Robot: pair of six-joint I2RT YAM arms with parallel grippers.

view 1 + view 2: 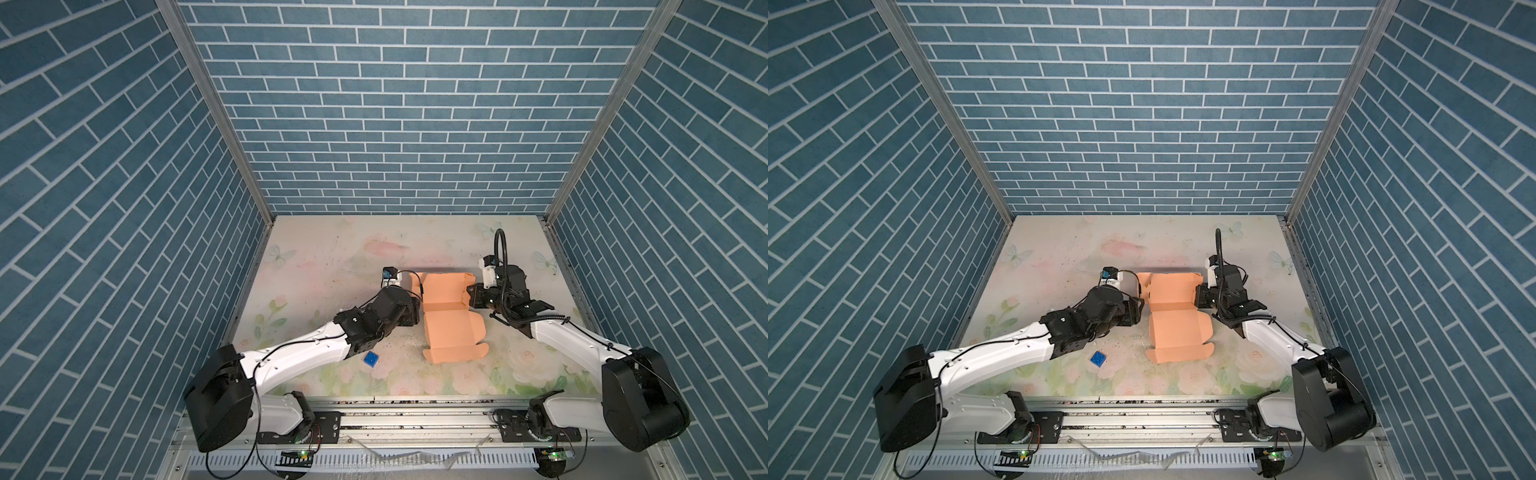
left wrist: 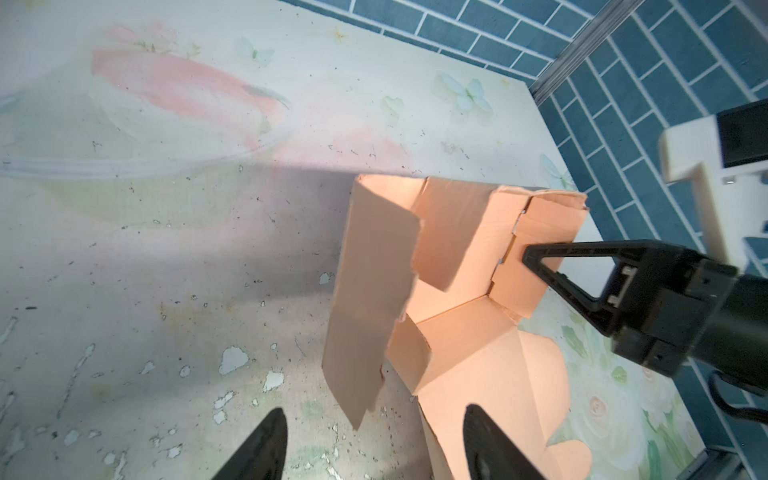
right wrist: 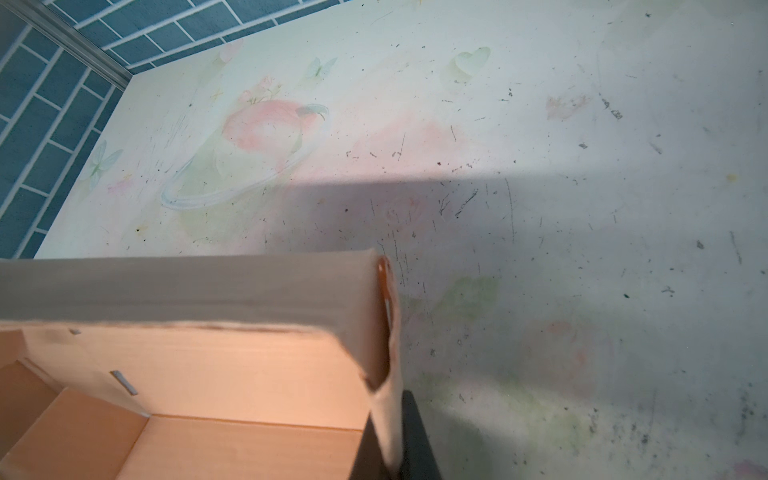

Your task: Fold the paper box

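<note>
On table (image 1: 332, 249) center: paper box (image 1: 446, 328) half-built, right gripper (image 3: 388, 453) pinching its right wall.
Left gripper (image 2: 376, 440) spread, empty, beside the loose left flap. Risk: if I tug R too hard, thin wall tears or box skids. Room open behind and up front; blue cube (image 1: 370, 358) well apart.

Robot lab test cell, not a lived-in room. The walls (image 1: 374, 124) are papered in printed blue brick and joined at the corners by bare aluminium posts (image 1: 222, 124) (a booth, plainly). The tabletop (image 1: 332, 249) has a pale floral print, scuffed and flaking. Left arm (image 1: 299, 353) and right arm (image 1: 573, 340), both white and black, are mounted on a slotted metal rail (image 1: 415, 419) along the front edge. A black cable conduit (image 1: 497, 245) loops free. A small circuit board (image 1: 301, 455) shows a green light.
</note>
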